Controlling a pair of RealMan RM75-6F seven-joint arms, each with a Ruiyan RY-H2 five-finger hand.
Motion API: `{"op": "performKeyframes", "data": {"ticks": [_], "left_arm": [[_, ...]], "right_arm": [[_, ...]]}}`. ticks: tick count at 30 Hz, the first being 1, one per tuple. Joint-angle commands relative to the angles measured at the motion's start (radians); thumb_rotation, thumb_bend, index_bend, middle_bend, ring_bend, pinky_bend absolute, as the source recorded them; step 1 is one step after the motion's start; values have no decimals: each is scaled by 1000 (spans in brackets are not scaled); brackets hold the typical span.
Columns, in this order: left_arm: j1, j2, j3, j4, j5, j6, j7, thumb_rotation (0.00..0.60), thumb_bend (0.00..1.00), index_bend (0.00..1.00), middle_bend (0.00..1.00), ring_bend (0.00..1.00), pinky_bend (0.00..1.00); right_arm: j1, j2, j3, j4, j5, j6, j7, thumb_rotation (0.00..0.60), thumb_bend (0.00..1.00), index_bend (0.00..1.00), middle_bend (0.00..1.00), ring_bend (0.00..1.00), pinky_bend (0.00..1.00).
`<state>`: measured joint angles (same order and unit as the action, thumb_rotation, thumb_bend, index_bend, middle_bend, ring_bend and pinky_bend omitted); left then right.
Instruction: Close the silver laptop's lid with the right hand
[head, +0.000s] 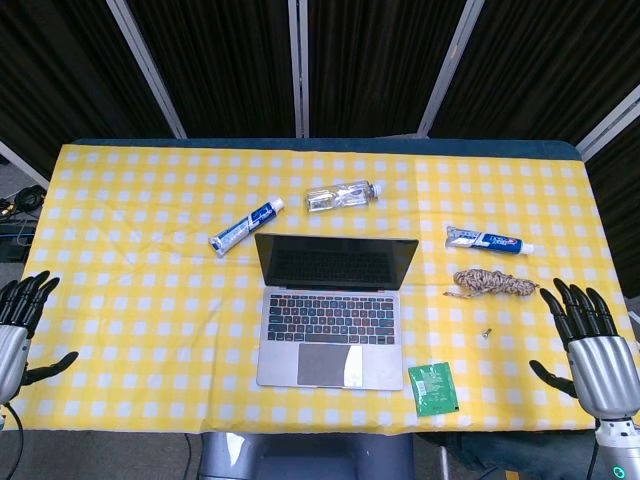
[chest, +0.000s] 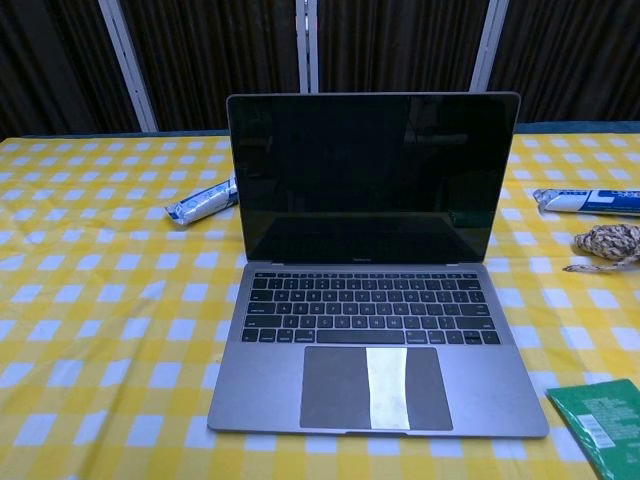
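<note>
The silver laptop (head: 333, 305) sat open at the middle of the surface (head: 130, 300), near the front edge, its lid (chest: 372, 175) standing upright and its screen dark. A pale strip of reflected light lay across the trackpad (chest: 372, 387). Nothing touched the machine.

The surface itself wore a yellow-and-white checked cloth, with a dark edge showing along the far side. Behind it hung black curtains (head: 220, 60) broken by slanting pale metal poles.

Just behind the laptop's lid lay a clear plastic bottle (head: 343, 195) on its side; what it held, I could not tell. To the left of that, a blue-and-white toothpaste tube (head: 245, 226) rested at a slant. Off to the right lay a second toothpaste tube (head: 488, 240), and just in front of it a bundle of braided cord (head: 492, 284). A tiny metal piece (head: 485, 335) sat alone nearer the front, and a green packet (head: 434, 388) lay beside the laptop's front right corner.

The right robot hand (head: 592, 345) hovered at the right edge of the surface, fingers spread apart and holding nothing, well apart from the laptop. The left robot hand (head: 22, 325) was at the far left edge, likewise spread and empty.
</note>
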<state>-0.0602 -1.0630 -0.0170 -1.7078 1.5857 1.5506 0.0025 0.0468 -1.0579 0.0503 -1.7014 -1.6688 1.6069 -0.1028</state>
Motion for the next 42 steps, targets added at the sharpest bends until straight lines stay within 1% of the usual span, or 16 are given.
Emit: {"op": "performKeyframes", "data": {"ticks": [1, 8, 9, 10, 12, 14, 15, 17, 20, 22, 25, 28, 32, 36, 41, 42], "left_arm": [[-1, 0, -1, -1, -5, -3, -3, 600, 0, 0, 0, 0, 0], [-1, 4, 1, -2, -4, -7, -11, 600, 0, 0, 0, 0, 0], [-1, 3, -1, -1, -5, -4, -8, 600, 0, 0, 0, 0, 0], [-1, 2, -2, -1, -6, -4, -8, 600, 0, 0, 0, 0, 0], [-3, 0, -2, -2, -9, -8, -9, 600, 0, 0, 0, 0, 0], [-8, -4, -4, 0, -17, -20, -1, 600, 0, 0, 0, 0, 0], [-10, -6, -6, 1, -22, -25, 4, 600, 0, 0, 0, 0, 0], [-15, -13, -10, 2, -34, -36, 15, 600, 0, 0, 0, 0, 0], [-20, -20, -13, 3, -49, -48, 30, 600, 0, 0, 0, 0, 0], [-23, -25, -15, 4, -58, -57, 38, 600, 0, 0, 0, 0, 0], [-30, -34, -18, 6, -71, -72, 49, 600, 0, 0, 0, 0, 0], [-37, -43, -23, 13, -80, -82, 61, 600, 0, 0, 0, 0, 0], [-43, -51, -28, 23, -97, -95, 69, 600, 0, 0, 0, 0, 0], [-48, -53, -35, 30, -114, -105, 65, 600, 0, 0, 0, 0, 0], [-48, -50, -43, 36, -130, -106, 53, 600, 0, 0, 0, 0, 0], [-49, -49, -45, 37, -134, -106, 49, 600, 0, 0, 0, 0, 0]], "right_arm": [[0, -1, 0, 0, 1, -1, -2, 600, 0, 0, 0, 0, 0], [2, 3, -6, -5, 6, -15, 6, 600, 0, 0, 0, 0, 0], [6, 5, -5, -6, 9, -23, 10, 600, 10, 0, 0, 0, 0], [10, 6, -3, -7, 12, -29, 13, 600, 50, 0, 0, 0, 0], [26, 8, 6, -10, 23, -51, 31, 600, 194, 0, 0, 0, 0], [60, 18, 24, -9, 32, -90, 51, 600, 412, 0, 0, 0, 0], [78, 25, 35, -9, 37, -111, 56, 600, 487, 0, 0, 0, 0], [128, 46, 65, -17, 54, -168, 75, 600, 701, 0, 0, 0, 0], [206, 79, 112, -31, 87, -261, 141, 600, 885, 0, 0, 0, 0], [264, 101, 144, -29, 102, -323, 180, 600, 944, 0, 0, 0, 0], [346, 110, 185, -18, 110, -403, 247, 600, 994, 15, 0, 0, 0], [431, 102, 209, 8, 111, -496, 326, 600, 1000, 39, 4, 0, 6], [536, 85, 241, 14, 153, -626, 391, 600, 1000, 83, 79, 0, 81], [619, 73, 265, 4, 227, -751, 410, 600, 1000, 106, 127, 22, 101], [691, 38, 279, 16, 313, -853, 392, 600, 1000, 138, 172, 78, 130], [711, 24, 282, 22, 344, -880, 387, 600, 1000, 140, 178, 89, 137]]}}
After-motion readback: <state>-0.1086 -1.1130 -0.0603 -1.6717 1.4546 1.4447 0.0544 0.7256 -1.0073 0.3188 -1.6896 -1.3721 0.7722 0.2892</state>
